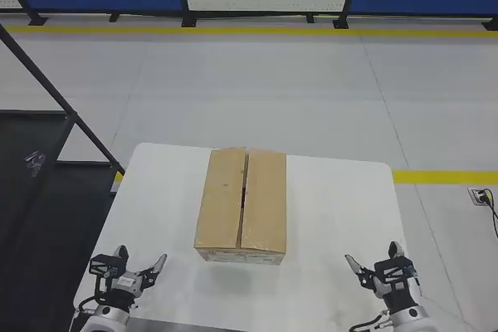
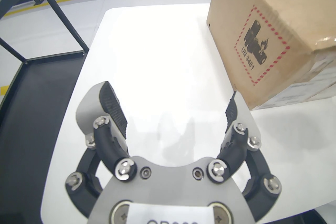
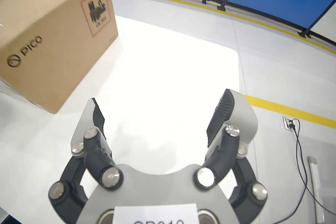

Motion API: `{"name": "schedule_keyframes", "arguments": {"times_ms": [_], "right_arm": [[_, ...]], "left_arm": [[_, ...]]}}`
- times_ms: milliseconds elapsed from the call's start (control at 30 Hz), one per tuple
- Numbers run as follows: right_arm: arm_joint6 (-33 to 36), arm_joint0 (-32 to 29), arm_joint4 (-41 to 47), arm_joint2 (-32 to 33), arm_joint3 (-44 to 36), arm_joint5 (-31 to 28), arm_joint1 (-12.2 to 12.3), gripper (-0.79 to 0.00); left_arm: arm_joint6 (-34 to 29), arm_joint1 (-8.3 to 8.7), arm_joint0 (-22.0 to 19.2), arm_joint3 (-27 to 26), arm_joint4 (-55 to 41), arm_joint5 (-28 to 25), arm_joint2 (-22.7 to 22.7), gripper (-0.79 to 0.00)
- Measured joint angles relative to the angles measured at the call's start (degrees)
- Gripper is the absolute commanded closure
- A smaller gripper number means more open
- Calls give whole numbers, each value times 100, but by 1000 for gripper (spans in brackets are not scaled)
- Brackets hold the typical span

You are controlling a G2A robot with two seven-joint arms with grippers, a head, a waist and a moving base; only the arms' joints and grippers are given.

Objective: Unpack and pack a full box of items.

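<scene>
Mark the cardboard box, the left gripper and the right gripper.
cardboard box (image 1: pixel 224 199), top view, on a closed top flap.
left gripper (image 2: pixel 170 93), left wrist view, midway between its open fingertips.
right gripper (image 3: pixel 160 95), right wrist view, midway between its open fingertips.

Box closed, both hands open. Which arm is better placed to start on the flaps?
Probably left, by a little. The left hand sits nearer the closed box than the right hand does; in the left wrist view the box corner is right beside it. Both open, empty.
</scene>
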Motion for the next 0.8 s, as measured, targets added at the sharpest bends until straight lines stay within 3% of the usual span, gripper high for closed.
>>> {"name": "schedule_keyframes", "arguments": {"times_ms": [200, 667, 800], "right_arm": [[-137, 157, -315, -321, -439, -39, -31, -785], [-153, 169, -244, -325, -504, -217, -29, -785], [-136, 346, -306, -554, -421, -351, -52, -785]], "left_arm": [[26, -32, -414, 200, -20, -137, 234, -785], [-3, -41, -452, 228, -77, -115, 251, -785], [-212, -81, -821, 518, -22, 150, 440, -785]]}}
